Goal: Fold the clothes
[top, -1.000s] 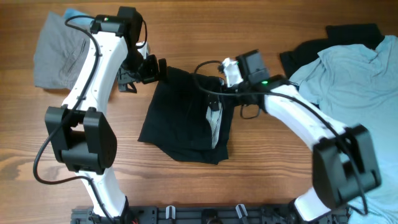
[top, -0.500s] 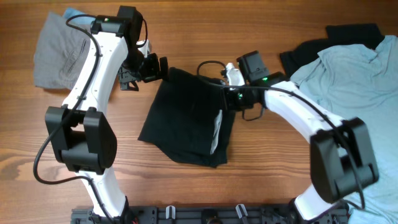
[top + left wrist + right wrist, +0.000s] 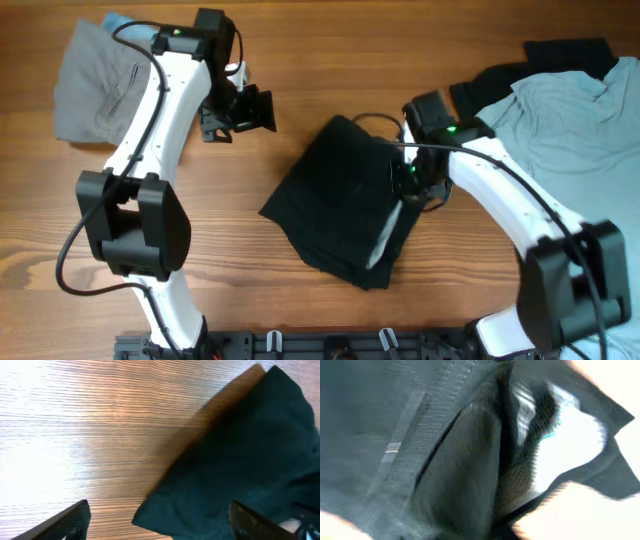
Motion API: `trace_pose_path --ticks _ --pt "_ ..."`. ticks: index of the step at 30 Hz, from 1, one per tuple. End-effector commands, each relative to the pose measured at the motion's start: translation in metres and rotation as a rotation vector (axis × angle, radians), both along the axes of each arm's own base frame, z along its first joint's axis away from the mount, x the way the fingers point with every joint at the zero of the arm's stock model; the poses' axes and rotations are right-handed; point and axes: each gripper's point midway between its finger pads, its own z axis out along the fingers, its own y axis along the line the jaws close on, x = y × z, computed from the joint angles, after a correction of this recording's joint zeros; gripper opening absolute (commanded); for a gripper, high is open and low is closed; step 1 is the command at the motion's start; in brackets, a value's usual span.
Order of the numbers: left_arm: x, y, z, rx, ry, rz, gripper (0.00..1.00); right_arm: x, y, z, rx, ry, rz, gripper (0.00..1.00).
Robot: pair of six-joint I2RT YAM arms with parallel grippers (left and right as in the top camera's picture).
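One black shorts [image 3: 345, 200] centred, one grey shorts [image 3: 95, 85], one blue T-shirt [image 3: 560, 120].

Blurred right wrist view: black shorts [image 3: 420, 435] fill it; their white mesh lining shows.

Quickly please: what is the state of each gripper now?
Left gripper: open, holding nothing.
Right gripper: at the black garment edge; nearly closed.

Plain black shorts [image 3: 340, 200] with a strip of white mesh lining [image 3: 384, 237] at one edge, grey pocketed shorts [image 3: 92, 85], pale blue T-shirt [image 3: 565, 125], another black garment [image 3: 570, 52], warm brown wood-grain desk [image 3: 250, 290], white arms [image 3: 150, 120] with black joints
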Motion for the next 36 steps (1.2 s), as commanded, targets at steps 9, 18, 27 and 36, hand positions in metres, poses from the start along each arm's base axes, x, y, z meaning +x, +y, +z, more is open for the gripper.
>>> trace_pose_path --ticks 9,18,27,36 --pt "-0.018 -0.038 -0.001 -0.018 0.023 -0.103 0.84 0.013 -0.053 -0.004 -0.207 -0.017 -0.19 0.91" --pt "-0.03 -0.062 -0.009 -0.051 0.039 -0.159 0.35 0.035 -0.041 0.082 0.033 -0.266 -0.043 0.46" --pt "-0.074 -0.096 -0.072 -0.076 0.1 -0.286 0.04 0.032 -0.022 0.042 0.131 -0.213 0.005 0.04" --pt "-0.108 -0.081 -0.125 -0.04 0.182 -0.211 0.08 0.008 -0.045 -0.065 -0.015 0.042 -0.208 0.04"
